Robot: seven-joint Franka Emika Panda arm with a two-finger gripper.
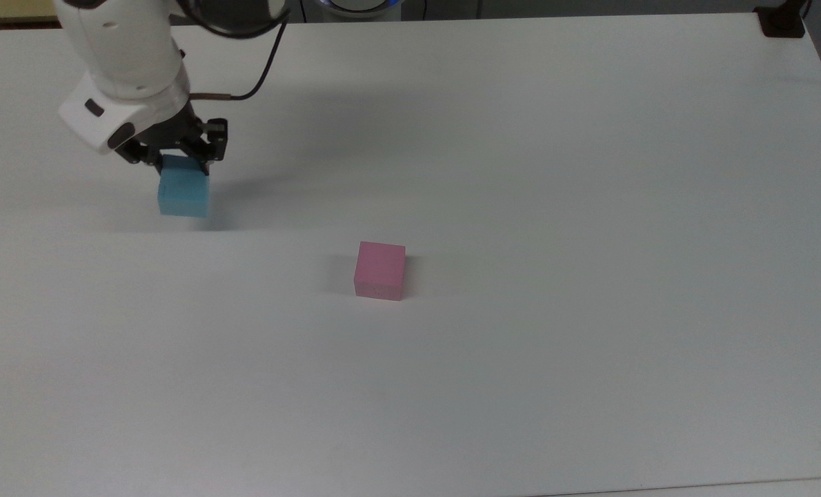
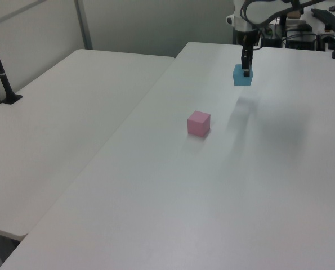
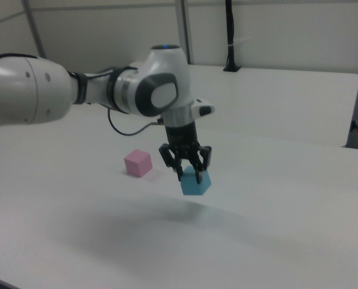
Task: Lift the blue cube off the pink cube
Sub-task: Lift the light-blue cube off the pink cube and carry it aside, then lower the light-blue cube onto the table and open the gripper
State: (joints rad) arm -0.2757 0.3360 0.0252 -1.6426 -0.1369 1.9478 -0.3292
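The pink cube (image 1: 380, 270) (image 2: 199, 123) (image 3: 137, 162) sits alone on the white table (image 1: 590, 207), near its middle. Far to the top view's left, the blue cube (image 1: 183, 194) (image 2: 242, 75) (image 3: 195, 182) hangs just above the table, with my gripper (image 1: 179, 166) (image 2: 245, 68) (image 3: 188, 171) shut on its upper part. A faint shadow lies under the blue cube. In the right view, the blue cube is tilted and hangs clear of the surface, to the right view's right of the pink cube.
A second white table (image 2: 60, 124) adjoins on the left view's left, with a black post (image 2: 1, 73) clamped at its edge. A dark object (image 1: 783, 21) sits at the top view's far right corner. The arm's cable (image 1: 259, 69) loops behind the wrist.
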